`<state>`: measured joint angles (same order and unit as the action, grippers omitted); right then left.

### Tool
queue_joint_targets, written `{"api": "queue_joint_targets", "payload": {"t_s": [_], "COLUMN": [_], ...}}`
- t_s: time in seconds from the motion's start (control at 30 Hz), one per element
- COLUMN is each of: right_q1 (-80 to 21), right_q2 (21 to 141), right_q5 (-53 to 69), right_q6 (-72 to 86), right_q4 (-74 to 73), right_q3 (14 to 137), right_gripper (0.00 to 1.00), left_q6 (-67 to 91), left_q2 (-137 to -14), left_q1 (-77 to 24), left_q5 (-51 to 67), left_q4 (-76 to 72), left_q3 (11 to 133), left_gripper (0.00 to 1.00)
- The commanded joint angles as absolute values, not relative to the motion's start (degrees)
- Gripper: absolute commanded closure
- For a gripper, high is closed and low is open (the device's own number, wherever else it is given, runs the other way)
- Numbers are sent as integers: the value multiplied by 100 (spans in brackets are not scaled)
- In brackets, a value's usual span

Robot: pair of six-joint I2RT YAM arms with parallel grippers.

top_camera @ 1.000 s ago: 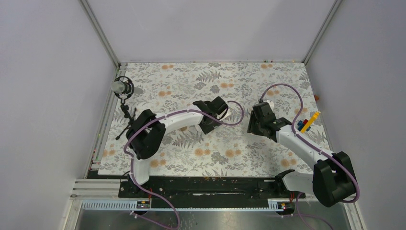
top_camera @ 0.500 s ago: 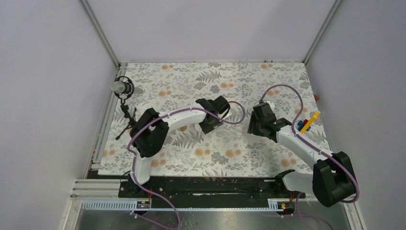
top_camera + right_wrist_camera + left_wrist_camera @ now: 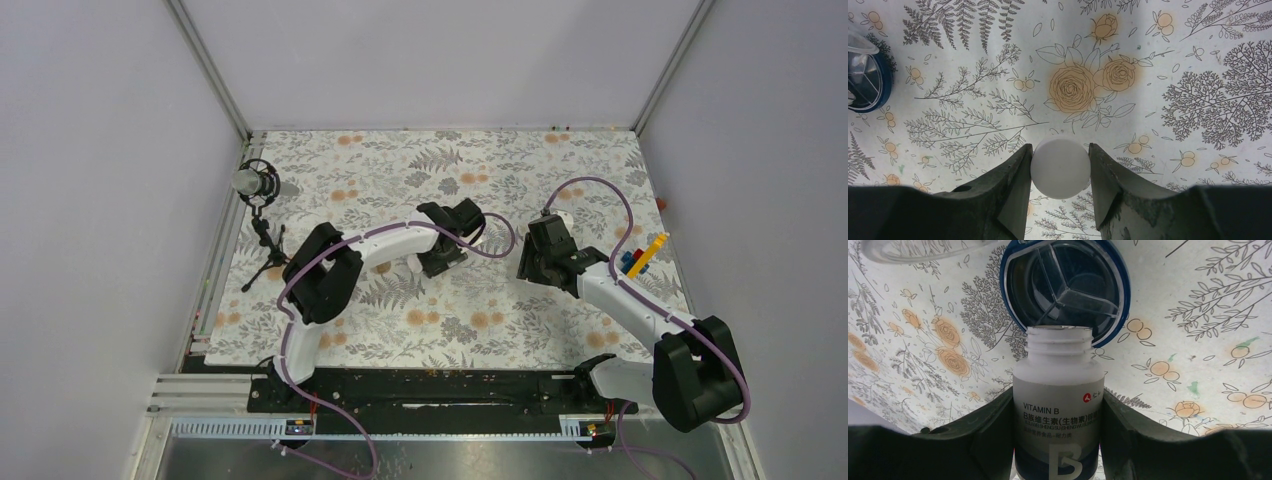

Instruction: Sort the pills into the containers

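My left gripper (image 3: 1058, 407) is shut on a white and dark blue bottle (image 3: 1058, 390) labelled VITAMIN B. The bottle has no cap, and its open neck points at a round blue-rimmed pill box (image 3: 1065, 287) with clear divided compartments. The box's clear lid (image 3: 923, 250) stands open at the upper left. My right gripper (image 3: 1060, 167) is shut on a round white cap (image 3: 1060, 160) held above the floral mat. The pill box also shows at the left edge of the right wrist view (image 3: 865, 82). No pills are visible. In the top view the left gripper (image 3: 445, 255) and right gripper (image 3: 530, 265) are near mid-table.
A colourful toy-brick piece (image 3: 640, 256) lies to the right of the right arm. A microphone on a small tripod (image 3: 257, 185) stands at the mat's left edge. Walls enclose the table on three sides.
The left arm has shifted a little to the right with the bottle in it. The right arm has hardly moved.
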<state>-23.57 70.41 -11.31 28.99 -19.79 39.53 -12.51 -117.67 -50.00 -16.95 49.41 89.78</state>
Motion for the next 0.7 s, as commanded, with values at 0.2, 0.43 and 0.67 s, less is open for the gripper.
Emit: {"api": "queue_joint_targets", "payload": {"t_s": [0.2, 0.43, 0.67], "right_q1": [-2302, -2303, -2303], "right_q2": [7077, 7062, 7066], "right_q5": [-1160, -1169, -1169], "right_q6": [2910, 2909, 2909], "right_q4": [-1790, -1786, -1766], "right_q3": [3936, 3913, 3896], "right_gripper": [75, 74, 74], "left_q6": [-1498, -1522, -1529], "left_q2": [-11934, -11968, -12074], "left_q1": [-5109, -5147, -5200], "left_q5": [-2173, -2185, -2413], "left_q4": [5356, 5446, 5603], "left_q3": [9482, 9500, 9610], "left_gripper": [100, 100, 100]}}
